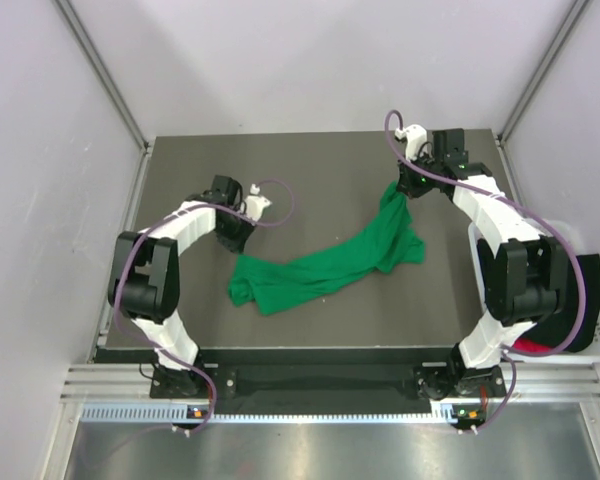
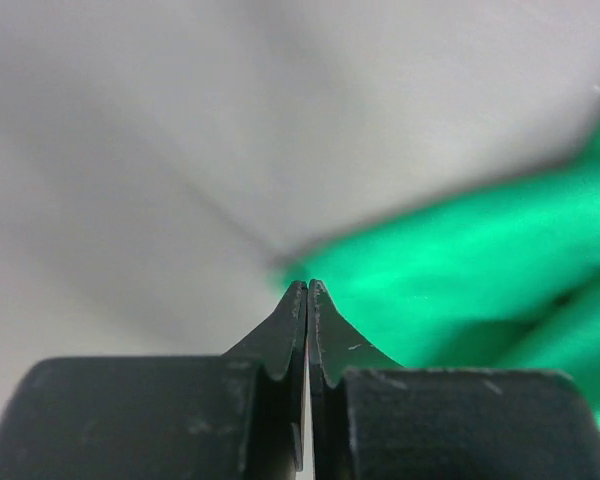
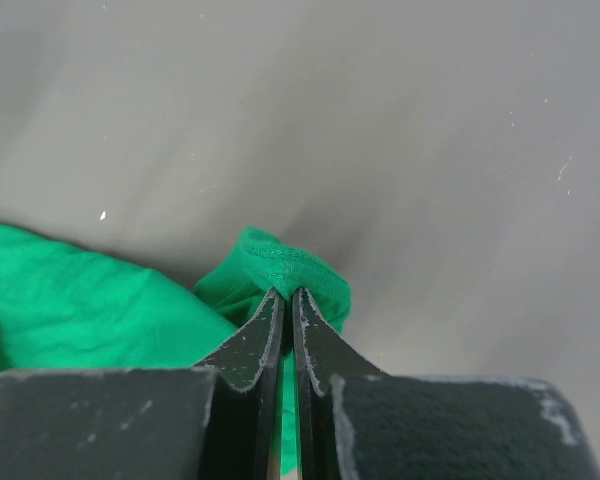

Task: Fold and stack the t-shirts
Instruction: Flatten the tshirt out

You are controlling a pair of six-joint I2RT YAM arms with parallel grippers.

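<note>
**Desk:** What's in the shot, starting from the left?

**Operator:** From my remote station, I see the left gripper sitting at about 9 o'clock on the dark table. Its jaws are pressed together. On its wrist camera the tips meet right at the edge of blurred green cloth, and I cannot tell whether any of it is pinched.

**Desk:** And the shirt itself?

**Operator:** The green t-shirt lies across the middle of the table as a long, twisted band. It runs from a bunched end at 8 o'clock, just below the left gripper, up toward 2 o'clock.

**Desk:** Who has the far end?

**Operator:** The right gripper, at roughly 1 o'clock. Its jaws are clamped on a stitched fold of the green cloth, which my right wrist view shows poking out between the tips. The cloth hangs from it down to the table.

**Desk:** Anything further right?

**Operator:** A white basket stands at 4 o'clock, off the table's right edge and behind the right arm. A black t-shirt is bunched inside. A red t-shirt shows at its near corner.
</note>
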